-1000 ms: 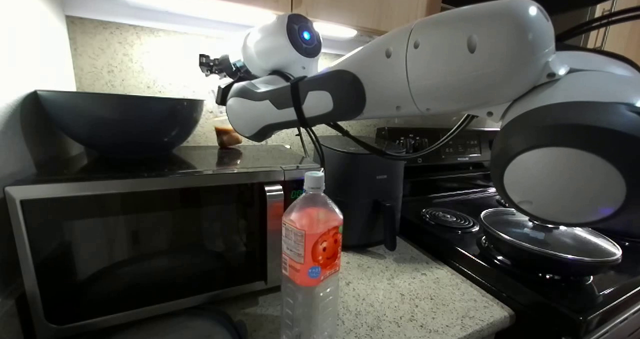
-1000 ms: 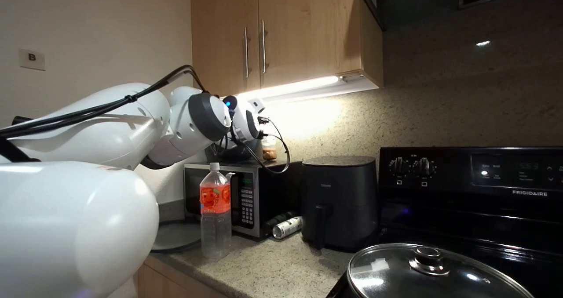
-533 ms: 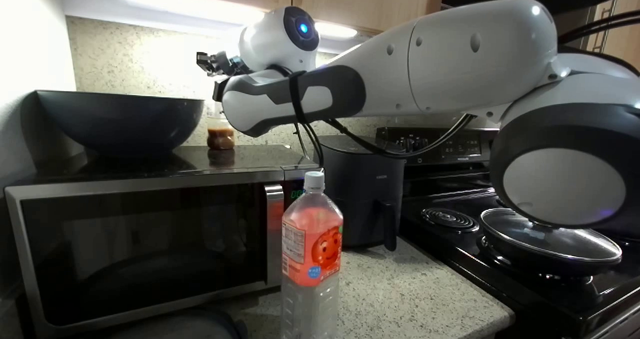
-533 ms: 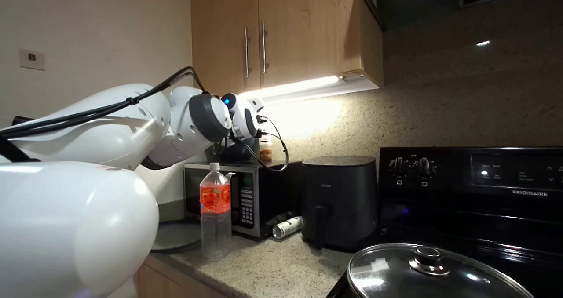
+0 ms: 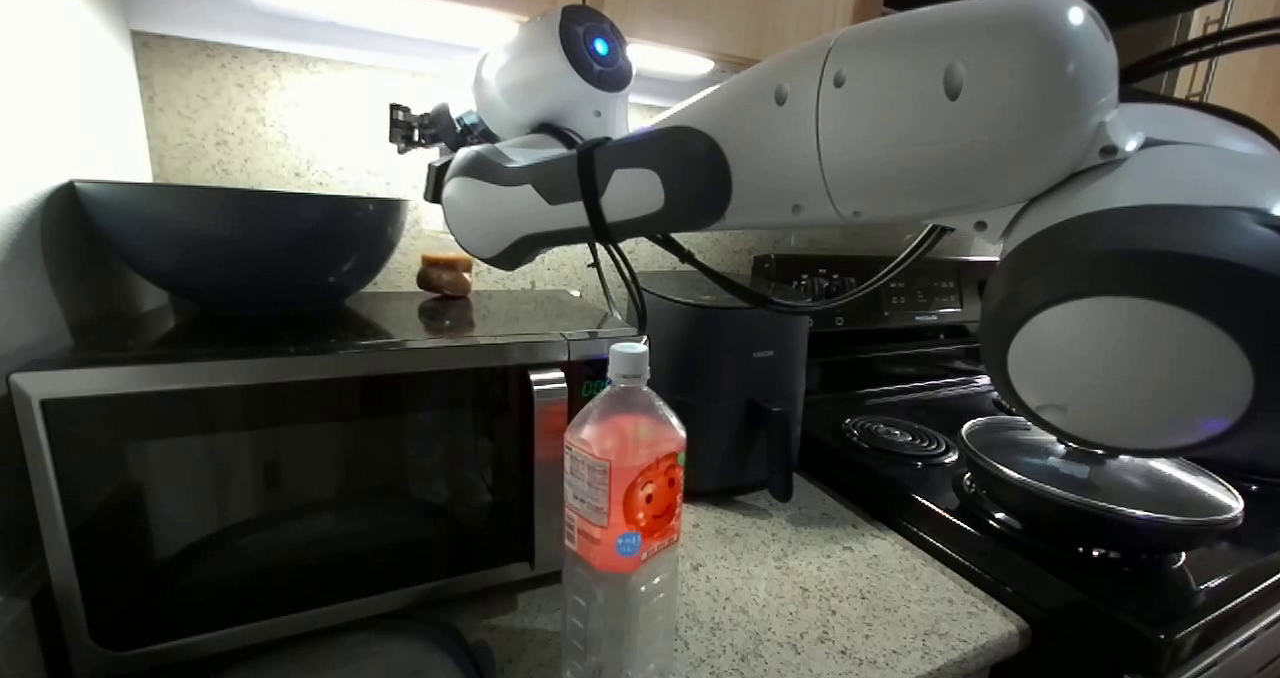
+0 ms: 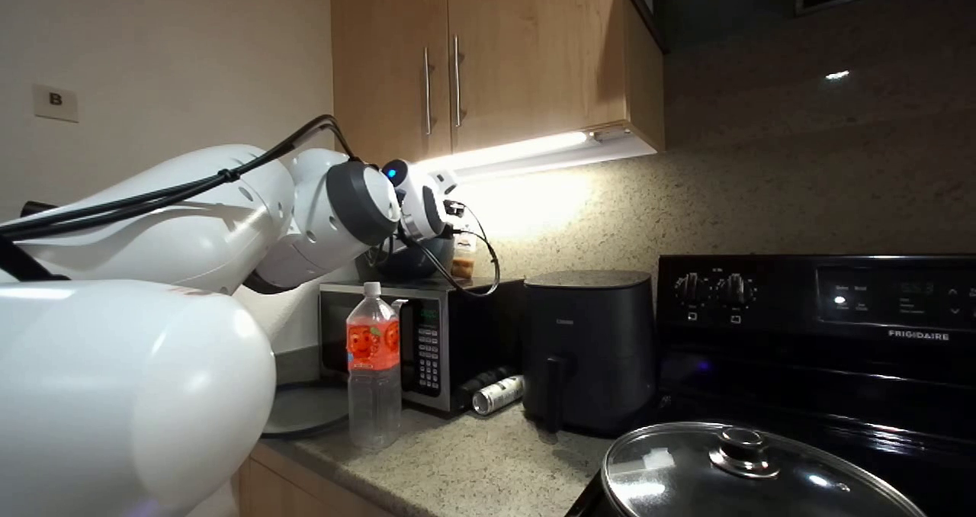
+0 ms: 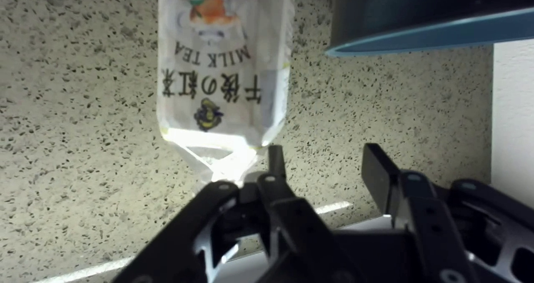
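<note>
Closest to me, a red-labelled bottle (image 5: 628,503) is standing upright on the speckled surface (image 5: 820,568). At its three o'clock in an exterior view, a glass-lidded pan (image 5: 1100,488) is resting on the black stove (image 5: 920,488). Above that pan the white arm (image 5: 960,118) is spanning the scene from between two and three o'clock over toward ten. Just past the bottle, a microwave (image 5: 290,498) is filling the space at its nine o'clock, and a dark air fryer (image 5: 725,388) is standing at its one o'clock. Between those two appliances a can (image 6: 498,395) is lying on its side.

Over the microwave the jaws are hanging apart from each other, speckled wall (image 7: 83,107) showing through the gap. From them, in an exterior view, a big dark bowl (image 5: 240,248) is sitting on the microwave's top at eight o'clock, and a milk tea bottle (image 7: 217,66) is standing near it, between five and six o'clock, brown drink showing at its foot. In the wrist view that bottle is appearing upside down at about half past ten from the gap, outside it. One jaw is ending right beside the bottle's shoulder; I'm not able to tell whether the two are touching.

Farthest back, the wall is catching light from a glowing strip lamp (image 5: 400,13), and wooden cabinets (image 6: 534,59) are hanging above.
</note>
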Robot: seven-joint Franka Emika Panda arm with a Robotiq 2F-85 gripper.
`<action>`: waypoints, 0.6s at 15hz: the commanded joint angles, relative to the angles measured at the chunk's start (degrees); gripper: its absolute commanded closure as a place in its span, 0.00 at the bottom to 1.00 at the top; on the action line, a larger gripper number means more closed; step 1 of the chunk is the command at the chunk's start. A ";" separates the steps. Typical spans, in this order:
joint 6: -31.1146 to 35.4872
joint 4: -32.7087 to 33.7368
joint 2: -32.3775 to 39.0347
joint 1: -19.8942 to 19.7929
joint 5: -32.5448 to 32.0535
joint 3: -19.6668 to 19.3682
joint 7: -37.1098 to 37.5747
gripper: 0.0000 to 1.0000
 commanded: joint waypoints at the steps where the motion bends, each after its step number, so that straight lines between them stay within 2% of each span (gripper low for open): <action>1: -2.03 -4.05 -2.35 2.45 -0.42 -4.53 2.44 0.17; 3: -1.87 -4.49 -2.18 3.56 -0.53 -8.20 4.10 0.04; 4: -1.77 -4.75 -2.11 4.10 -0.48 -9.73 4.81 0.00; 9: -2.31 -6.67 -2.12 6.48 -0.22 -14.45 7.04 0.00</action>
